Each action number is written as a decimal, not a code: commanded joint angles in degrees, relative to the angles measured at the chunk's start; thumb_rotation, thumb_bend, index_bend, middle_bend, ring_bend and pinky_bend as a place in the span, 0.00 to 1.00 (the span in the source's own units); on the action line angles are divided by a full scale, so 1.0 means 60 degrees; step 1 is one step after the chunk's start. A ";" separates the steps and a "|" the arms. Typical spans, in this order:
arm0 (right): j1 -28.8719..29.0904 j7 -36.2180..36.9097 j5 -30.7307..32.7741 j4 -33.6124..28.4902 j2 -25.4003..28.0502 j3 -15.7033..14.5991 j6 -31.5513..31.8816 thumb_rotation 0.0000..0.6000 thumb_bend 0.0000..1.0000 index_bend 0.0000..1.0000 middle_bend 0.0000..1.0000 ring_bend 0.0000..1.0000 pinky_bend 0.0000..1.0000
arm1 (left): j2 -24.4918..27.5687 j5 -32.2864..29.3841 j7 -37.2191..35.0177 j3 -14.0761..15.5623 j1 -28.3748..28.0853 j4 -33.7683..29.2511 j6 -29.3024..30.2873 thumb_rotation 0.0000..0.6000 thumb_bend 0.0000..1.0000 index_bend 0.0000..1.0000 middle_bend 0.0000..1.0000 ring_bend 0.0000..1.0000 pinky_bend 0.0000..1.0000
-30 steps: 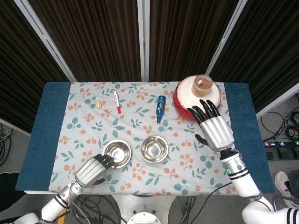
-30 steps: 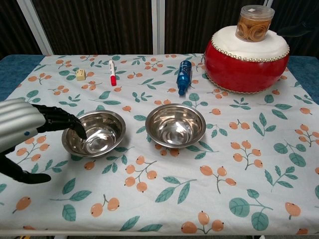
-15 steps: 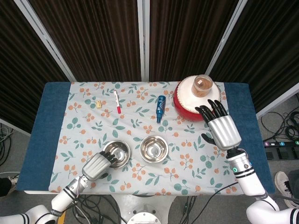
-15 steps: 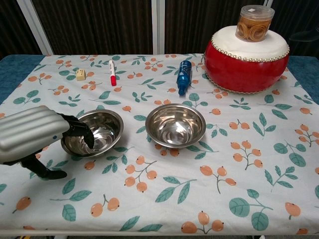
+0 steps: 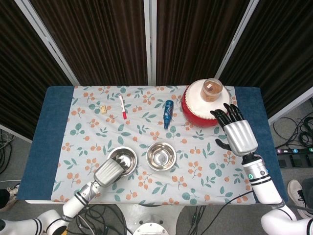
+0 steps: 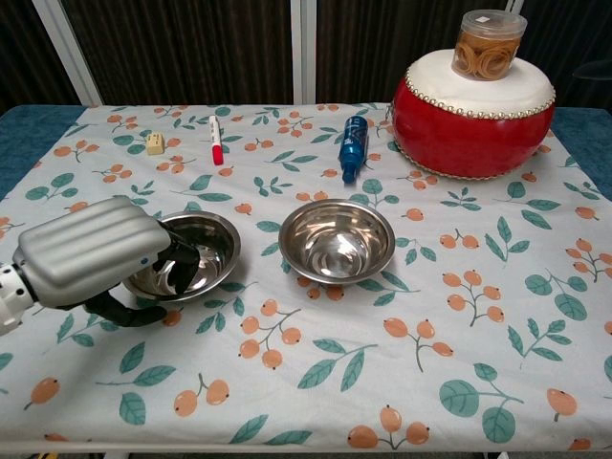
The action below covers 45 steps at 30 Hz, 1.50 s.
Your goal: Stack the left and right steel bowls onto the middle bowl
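Two steel bowls sit on the floral cloth. The left bowl is near the front edge, and the middle bowl stands just to its right, apart from it. My left hand covers the left bowl's near-left rim. Its fingers curl down inside the bowl and the thumb wraps the outside below the rim. The bowl rests on the table. My right hand hovers with fingers spread, holding nothing, just right of the red drum.
A red drum with a lidded jar on top stands at the back right. A blue bottle, a red-and-white pen and a small yellow block lie farther back.
My left hand has moved right over the left bowl's rim, fingers going deeper inside and thumb closing under it. My right hand has drifted right, away from the bowls.
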 commanded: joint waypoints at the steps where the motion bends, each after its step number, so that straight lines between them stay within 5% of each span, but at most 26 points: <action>1: -0.0017 0.0064 -0.0005 0.0041 0.0003 -0.0002 0.0004 1.00 0.10 0.14 0.18 0.04 0.09 | -0.0310 0.0115 0.0054 0.0035 -0.0109 0.0436 0.0134 1.00 0.30 0.64 0.66 0.59 0.67; 25: -0.0148 0.0419 0.0003 0.0200 0.0088 0.0026 0.0070 1.00 0.10 0.14 0.18 0.04 0.09 | -0.0571 0.0130 0.0249 0.0095 -0.0443 0.0780 0.0594 1.00 0.37 0.70 0.72 0.66 0.73; 36: -0.0458 0.0731 -0.0230 -0.0428 0.0726 0.0719 0.1211 1.00 0.10 0.14 0.18 0.04 0.09 | -0.1011 0.0225 0.0780 -0.0936 -0.1988 -0.0090 -0.0351 1.00 0.37 0.71 0.73 0.66 0.74; 45: -0.0995 0.1514 -0.0513 -0.0709 0.1459 0.0963 0.1962 1.00 0.11 0.14 0.18 0.04 0.09 | -0.1790 -0.0244 0.0771 -0.1605 -0.3230 0.0348 -0.1489 1.00 0.37 0.71 0.73 0.66 0.73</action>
